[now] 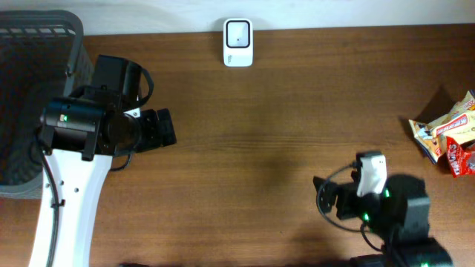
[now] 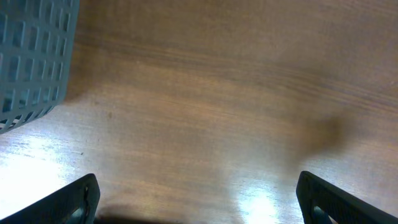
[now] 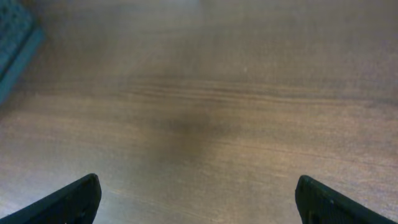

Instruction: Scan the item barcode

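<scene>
The items are colourful snack packets [image 1: 450, 133] piled at the table's right edge, seen only in the overhead view. A white scanner [image 1: 237, 42] stands at the back middle of the table. My left gripper [image 1: 165, 127] hovers at the left, pointing right, well away from both. It is open [image 2: 199, 205], with only bare wood between its black fingers [image 2: 78, 202]. My right gripper [image 1: 329, 199] sits at the front right, pointing left, to the left of the packets. It is open too [image 3: 199, 202], and nothing lies between its fingers [image 3: 329, 202].
A grey slatted basket [image 1: 30, 96] fills the left edge of the table, behind my left arm. Its wall shows in the left wrist view [image 2: 31, 56] and its corner in the right wrist view [image 3: 15, 43]. The brown wooden table [image 1: 260, 148] spreads between the arms.
</scene>
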### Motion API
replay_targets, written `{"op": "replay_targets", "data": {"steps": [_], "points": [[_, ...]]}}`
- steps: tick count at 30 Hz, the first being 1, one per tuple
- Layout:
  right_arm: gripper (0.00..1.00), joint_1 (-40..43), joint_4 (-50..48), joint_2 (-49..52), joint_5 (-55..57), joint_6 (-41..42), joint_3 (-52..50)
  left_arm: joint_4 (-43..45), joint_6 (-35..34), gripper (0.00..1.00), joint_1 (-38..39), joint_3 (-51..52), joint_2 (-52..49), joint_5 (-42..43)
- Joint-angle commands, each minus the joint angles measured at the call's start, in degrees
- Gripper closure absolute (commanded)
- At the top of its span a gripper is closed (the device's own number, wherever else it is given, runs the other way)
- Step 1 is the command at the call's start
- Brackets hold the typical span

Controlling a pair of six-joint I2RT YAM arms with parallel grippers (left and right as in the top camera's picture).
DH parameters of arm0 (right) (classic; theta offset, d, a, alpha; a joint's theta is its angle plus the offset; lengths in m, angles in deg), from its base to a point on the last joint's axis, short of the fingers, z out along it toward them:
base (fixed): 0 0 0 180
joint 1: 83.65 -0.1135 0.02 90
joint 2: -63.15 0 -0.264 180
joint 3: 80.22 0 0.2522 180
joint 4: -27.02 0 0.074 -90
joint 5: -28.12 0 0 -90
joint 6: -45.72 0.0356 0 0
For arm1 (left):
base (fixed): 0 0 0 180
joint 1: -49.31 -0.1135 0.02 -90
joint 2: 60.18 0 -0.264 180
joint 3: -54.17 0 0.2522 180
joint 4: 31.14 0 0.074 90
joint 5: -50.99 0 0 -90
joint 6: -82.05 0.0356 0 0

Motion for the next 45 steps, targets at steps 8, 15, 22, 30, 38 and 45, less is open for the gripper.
{"op": "replay_targets", "data": {"steps": [8, 15, 22, 30, 38, 45], "points": [[0.02, -0.5, -27.1, -28.2, 1.6, -4.5, -22.4, -0.1, -0.5, 0.01, -0.1, -0.3, 0.2, -0.6], [0.01, 3.0, -43.2, -28.9, 6.8, -4.5, -33.9, -0.1, -0.5, 0.01, -0.1, -0.3, 0.2, -0.6], [0.01, 3.9, -45.0, -28.9, 15.1, -4.5, -36.4, -0.1, -0.5, 0.01, -0.1, -0.3, 0.2, -0.6], [0.01, 4.1, -41.5, -28.9, 16.8, -9.6, -36.4, -0.1, -0.5, 0.01, -0.1, -0.3, 0.2, -0.6], [0.02, 4.1, -41.5, -28.9, 16.4, -9.6, -36.4, -0.1, -0.5, 0.01, -0.1, -0.3, 0.2, -0.6], [0.02, 4.1, -41.5, -28.9, 16.4, -9.6, -36.4, -0.1, -0.5, 0.01, -0.1, -0.3, 0.2, -0.6]]}}
